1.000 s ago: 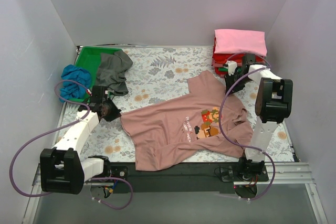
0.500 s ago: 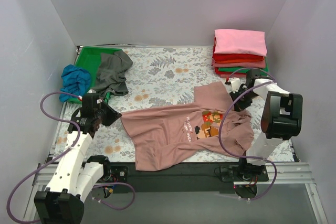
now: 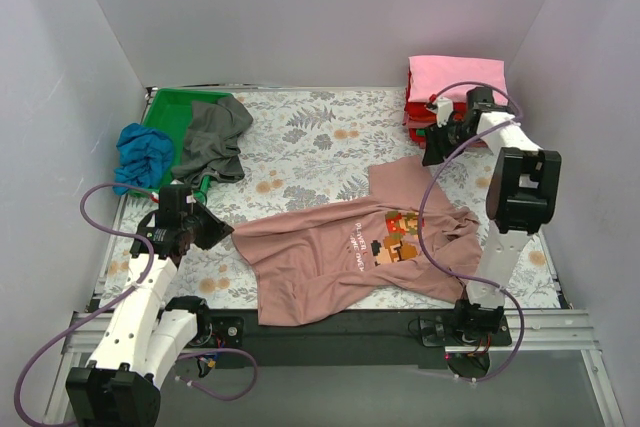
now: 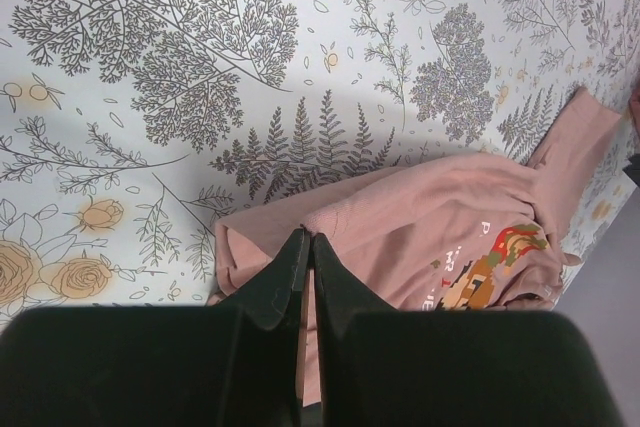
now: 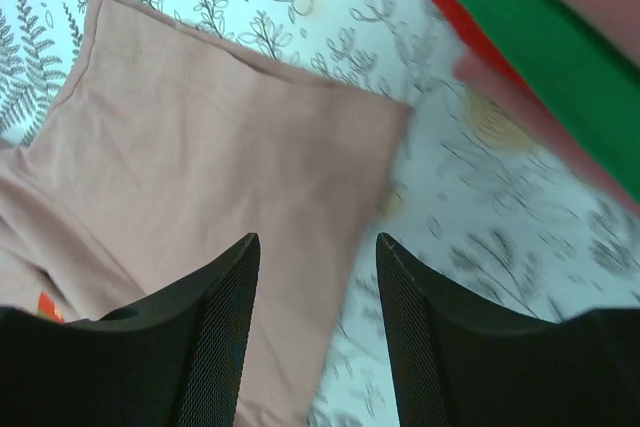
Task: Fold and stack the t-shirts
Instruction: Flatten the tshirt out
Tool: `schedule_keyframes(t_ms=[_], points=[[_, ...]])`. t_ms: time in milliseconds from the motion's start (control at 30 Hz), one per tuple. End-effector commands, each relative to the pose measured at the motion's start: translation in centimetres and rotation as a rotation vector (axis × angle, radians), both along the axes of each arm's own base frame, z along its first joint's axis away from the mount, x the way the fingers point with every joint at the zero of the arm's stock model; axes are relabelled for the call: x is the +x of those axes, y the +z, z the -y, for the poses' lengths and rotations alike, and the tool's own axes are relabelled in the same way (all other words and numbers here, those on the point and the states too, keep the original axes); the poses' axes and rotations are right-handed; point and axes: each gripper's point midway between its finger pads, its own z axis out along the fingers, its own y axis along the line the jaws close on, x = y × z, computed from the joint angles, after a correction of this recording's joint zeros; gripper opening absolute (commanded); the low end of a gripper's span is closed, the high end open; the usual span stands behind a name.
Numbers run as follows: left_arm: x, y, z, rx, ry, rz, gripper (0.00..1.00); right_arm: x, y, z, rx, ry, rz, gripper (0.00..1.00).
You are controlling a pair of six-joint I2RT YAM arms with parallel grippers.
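Your left gripper (image 3: 222, 233) has its fingers pressed together, and in the left wrist view the edge of the dusty-pink t-shirt is pinched between them. The dusty-pink t-shirt (image 3: 340, 247) lies spread and rumpled on the floral table covering (image 3: 300, 137). Its nearest rolled edge is held up in those closed fingertips (image 4: 296, 252). The rest of the shirt runs away ahead of them, with the pixel graphic (image 4: 480, 267) further out.

Your right gripper (image 3: 433, 150) has its fingers spread apart with nothing between them. It hangs above the table, apart from the cloth. A flat end of the same shirt (image 5: 200, 147) lies below and ahead of it. Off to one side of that gripper, close by, stands the stack of folded t-shirts (image 3: 455, 87). The stack has pink on top, with red and green layers (image 5: 540, 27) under it.

Beyond your left gripper, well apart from it, a grey t-shirt (image 3: 215, 137) drapes over the edge of the green tray (image 3: 175, 107). A blue t-shirt (image 3: 140, 152) is bunched over the left edge of that tray.
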Motion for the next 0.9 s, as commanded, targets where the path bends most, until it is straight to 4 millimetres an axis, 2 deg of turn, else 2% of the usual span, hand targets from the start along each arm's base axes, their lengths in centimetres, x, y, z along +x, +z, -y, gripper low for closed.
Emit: schedule_keyframes(t_ms=[0, 33, 67, 100, 167, 400, 667, 867], points=[[-0.3, 0.3, -0.1, -0.002, 0.004, -0.001, 0.0, 1.2, -1.2, -3.6, 0.063, 0.025, -0.016, 0.57], [-0.4, 0.2, -0.1, 0.002, 0.001, -0.008, 0.0, 2.1, -1.6, -3.4, 0.027, 0.011, 0.014, 0.57], [-0.4, 0.1, -0.2, 0.003, 0.001, -0.008, 0.0, 2.4, -1.9, -3.1, 0.008, 0.002, 0.024, 0.57], [-0.5, 0.0, -0.2, 0.005, 0.003, -0.013, 0.0, 2.4, -2.3, -4.0, -0.011, 0.021, 0.033, 0.57], [-0.4, -0.1, -0.2, 0.005, 0.003, -0.011, 0.0, 3.2, -2.6, -3.6, -0.055, 0.001, 0.065, 0.56], [-0.3, -0.2, -0.2, 0.009, -0.006, -0.016, 0.0, 3.8, -3.0, -2.7, -0.109, -0.021, 0.093, 0.55], [-0.2, -0.2, -0.2, 0.011, -0.01, -0.014, 0.0, 5.5, -3.2, -2.2, -0.138, -0.049, 0.116, 0.54], [-0.2, -0.3, -0.2, 0.012, -0.008, -0.014, 0.0, 5.7, -4.5, -2.0, -0.149, -0.052, 0.095, 0.53]])
